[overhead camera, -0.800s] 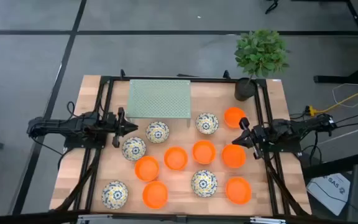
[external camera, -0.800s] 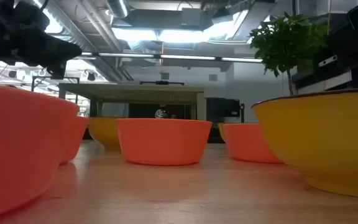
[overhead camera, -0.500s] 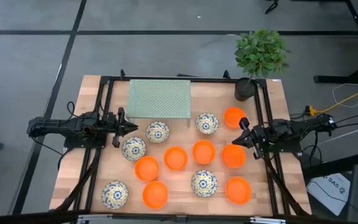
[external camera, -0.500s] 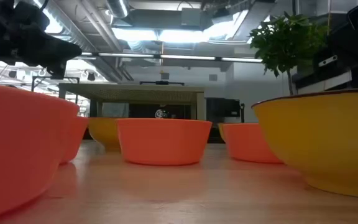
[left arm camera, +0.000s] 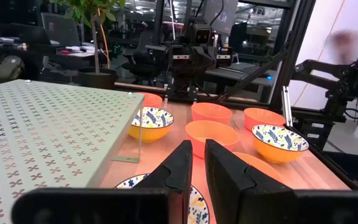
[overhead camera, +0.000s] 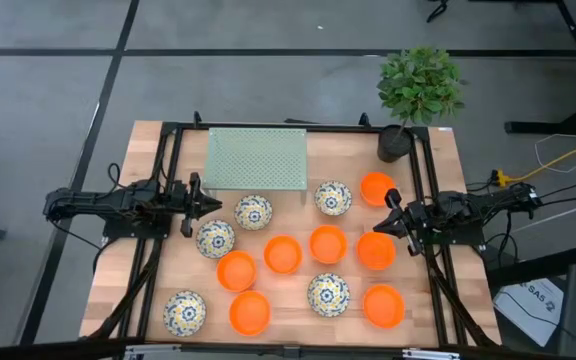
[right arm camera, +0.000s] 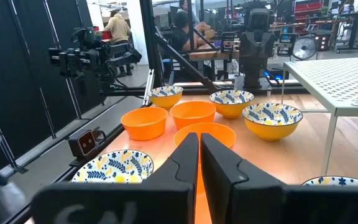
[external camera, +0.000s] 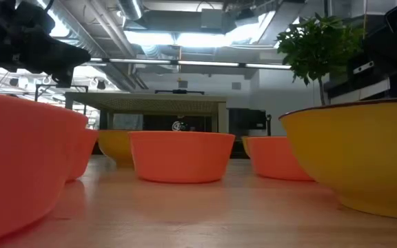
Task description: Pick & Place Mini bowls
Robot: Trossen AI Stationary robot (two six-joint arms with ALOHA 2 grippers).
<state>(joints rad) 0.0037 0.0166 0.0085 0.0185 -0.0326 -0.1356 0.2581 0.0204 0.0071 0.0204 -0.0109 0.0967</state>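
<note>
Several mini bowls stand on the wooden table [overhead camera: 148, 150]. Some are plain orange, such as one in the middle [overhead camera: 282, 254]; others are floral, such as one near the left arm [overhead camera: 215, 238]. My left gripper [overhead camera: 214, 205] is shut and empty, hovering at the left beside a floral bowl [overhead camera: 253, 212]. In the left wrist view its fingers [left arm camera: 182, 169] sit over a floral bowl [left arm camera: 197, 202]. My right gripper [overhead camera: 388, 218] is shut and empty, between two orange bowls [overhead camera: 376, 187] [overhead camera: 375, 250]. In the right wrist view an orange bowl [right arm camera: 205, 135] lies just ahead of it.
A pale green perforated rack [overhead camera: 257, 158] stands at the back middle of the table. A dark plant pot [overhead camera: 395, 143] with a leafy plant stands at the back right. Black frame rails [overhead camera: 164, 170] run along both sides. People [right arm camera: 118, 27] sit in the room beyond.
</note>
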